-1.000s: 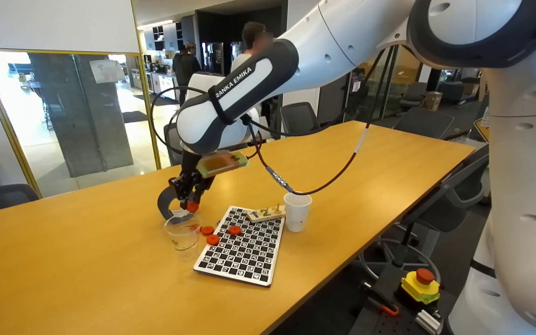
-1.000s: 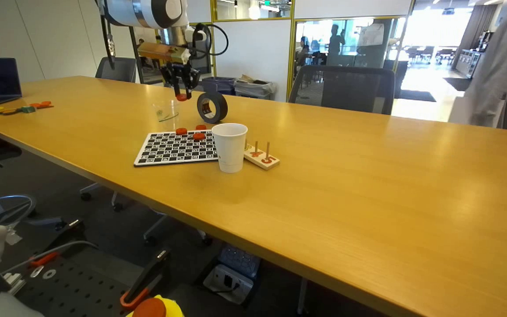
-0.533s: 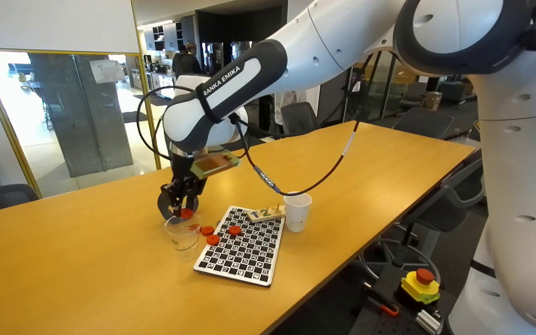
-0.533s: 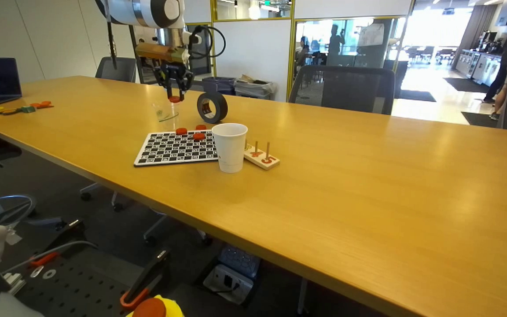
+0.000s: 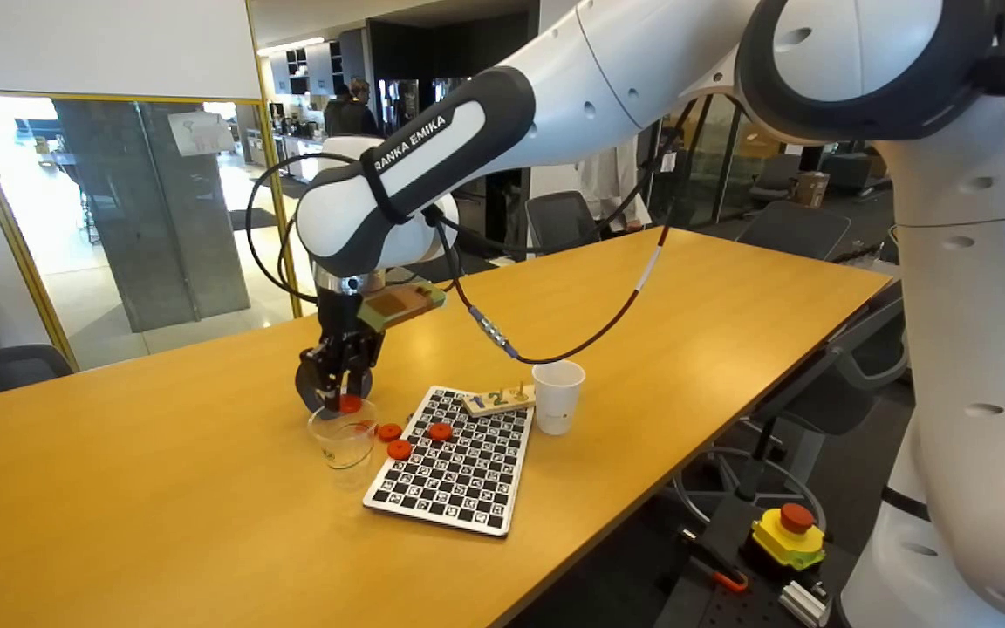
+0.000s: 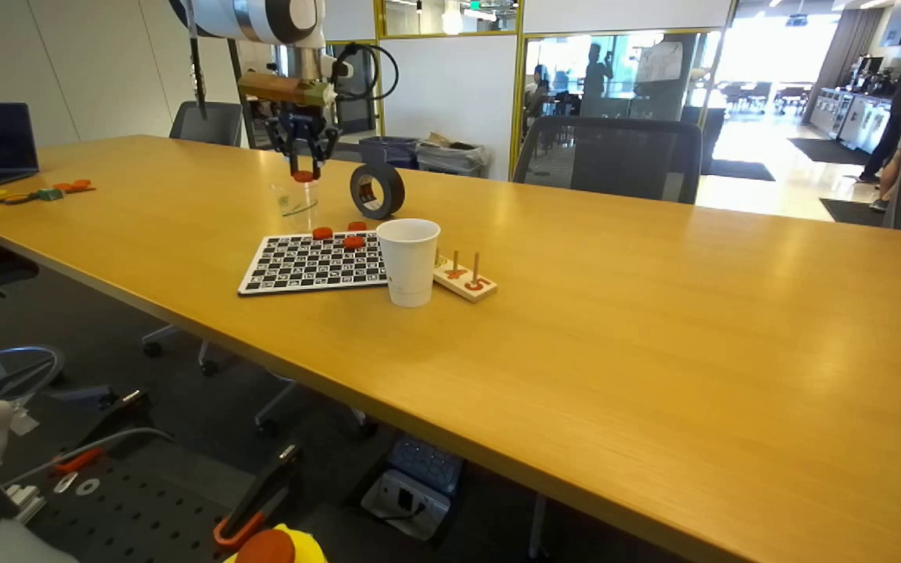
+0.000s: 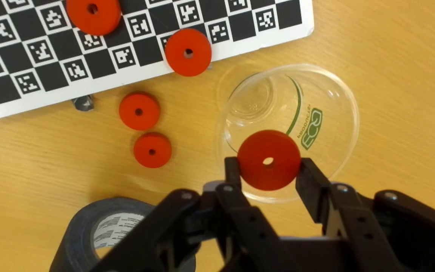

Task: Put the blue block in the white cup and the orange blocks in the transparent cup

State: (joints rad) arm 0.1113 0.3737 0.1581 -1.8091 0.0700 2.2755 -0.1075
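So my claw has a flat round orange-red block pinched by its sides. In the wrist view it overlaps the claw-side part of the clear plastic cup; most of the mouth lies ahead, so I'd nudge forward, then drop.

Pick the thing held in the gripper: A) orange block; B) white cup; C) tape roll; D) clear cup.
A: in the wrist view, the gripper pinches an orange block, its fingertips set against opposite sides.
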